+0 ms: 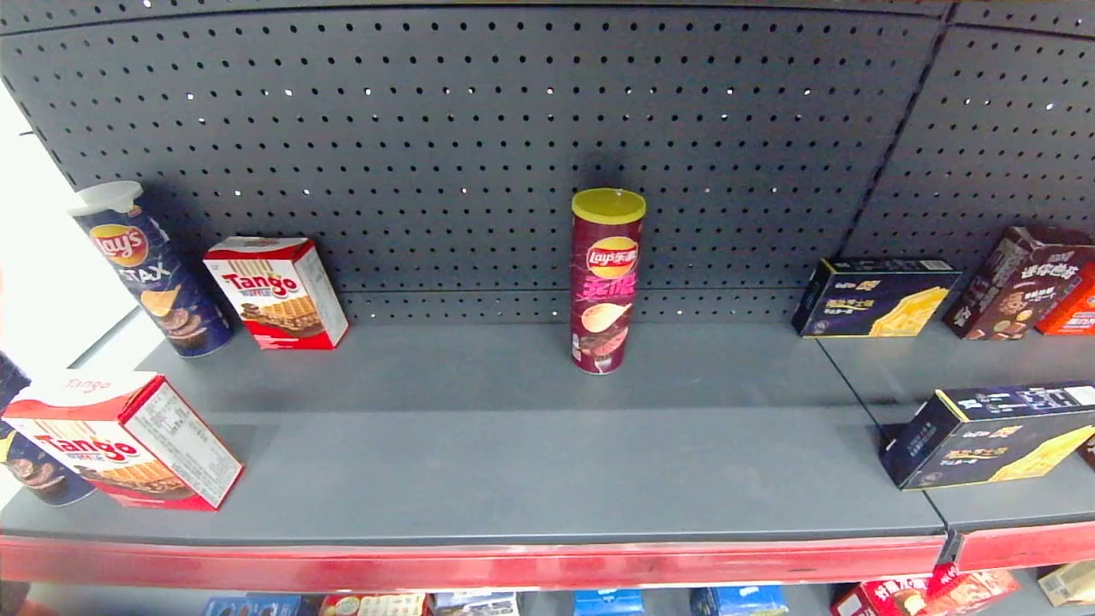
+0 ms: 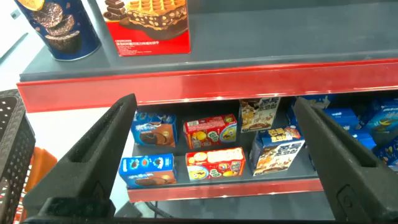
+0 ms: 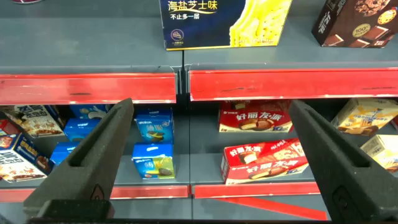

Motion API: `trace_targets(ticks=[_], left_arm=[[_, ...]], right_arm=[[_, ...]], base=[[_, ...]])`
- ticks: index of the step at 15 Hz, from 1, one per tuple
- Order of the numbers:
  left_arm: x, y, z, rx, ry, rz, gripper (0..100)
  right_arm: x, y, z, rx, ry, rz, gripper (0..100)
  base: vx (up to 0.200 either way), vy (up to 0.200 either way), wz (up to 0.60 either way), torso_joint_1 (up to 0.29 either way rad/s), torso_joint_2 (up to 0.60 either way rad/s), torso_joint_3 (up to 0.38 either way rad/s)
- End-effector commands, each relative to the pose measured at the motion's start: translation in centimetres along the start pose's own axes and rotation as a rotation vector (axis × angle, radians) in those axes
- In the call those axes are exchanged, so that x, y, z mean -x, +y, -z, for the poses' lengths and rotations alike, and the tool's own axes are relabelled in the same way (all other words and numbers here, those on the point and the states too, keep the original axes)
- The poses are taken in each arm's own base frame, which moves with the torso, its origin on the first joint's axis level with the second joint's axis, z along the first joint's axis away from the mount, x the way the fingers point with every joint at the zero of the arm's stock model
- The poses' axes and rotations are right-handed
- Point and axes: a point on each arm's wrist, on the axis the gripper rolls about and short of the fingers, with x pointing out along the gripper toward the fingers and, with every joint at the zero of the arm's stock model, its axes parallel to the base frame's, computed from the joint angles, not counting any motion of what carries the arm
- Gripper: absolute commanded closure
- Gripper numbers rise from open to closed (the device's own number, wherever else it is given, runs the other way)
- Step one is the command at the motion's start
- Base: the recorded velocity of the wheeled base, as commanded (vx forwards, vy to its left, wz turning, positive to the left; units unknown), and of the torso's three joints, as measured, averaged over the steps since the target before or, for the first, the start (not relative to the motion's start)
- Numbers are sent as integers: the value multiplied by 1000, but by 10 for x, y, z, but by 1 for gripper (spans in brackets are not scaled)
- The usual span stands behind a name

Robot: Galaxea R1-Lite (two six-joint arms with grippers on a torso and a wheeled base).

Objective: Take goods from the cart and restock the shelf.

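Head view showed us the grey shelf (image 1: 513, 462) with its red front edge and a pegboard back. A maroon chip can (image 1: 607, 282) with a yellow lid stood upright near the middle of the shelf, well apart from everything else. At the back on the left a blue chip can (image 1: 150, 269) stood just beside a red wafer box (image 1: 278, 293). A second wafer box (image 1: 120, 441) sat near the front edge at the far left. On the right section a dark blue box (image 1: 873, 297) lay at the back, with a brown box (image 1: 1018, 282) beyond it. Another dark blue box (image 1: 984, 436) lay nearer the front.

In the left wrist view the left end effector (image 2: 214, 174) was spread wide with nothing between its fingers. It was in front of the lower shelf (image 2: 217, 186), level with it. Blue cookie boxes (image 2: 149, 149) and red-and-yellow boxes (image 2: 211, 146) stood there in rows. A black mesh panel (image 2: 12, 143) showed at the edge (we could not tell whether it was the cart).

In the right wrist view the right end effector (image 3: 214, 168) was likewise wide open and empty. It faced blue cookie packs (image 3: 154, 143) and red boxes (image 3: 255, 118) on the lower level.
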Motion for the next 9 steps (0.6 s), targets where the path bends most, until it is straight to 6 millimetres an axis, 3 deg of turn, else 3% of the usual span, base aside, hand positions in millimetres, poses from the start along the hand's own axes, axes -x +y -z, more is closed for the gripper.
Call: trace_targets(ticks=[1,9], left_arm=[[0,0,0,0,1,0,0],[0,0,0,0,1,0,0]], right_arm=[[0,0,0,0,2,0,0],[0,0,0,0,2,0,0]], base=[[0,0,0,0,0,0],[0,0,600,5,4,-1]])
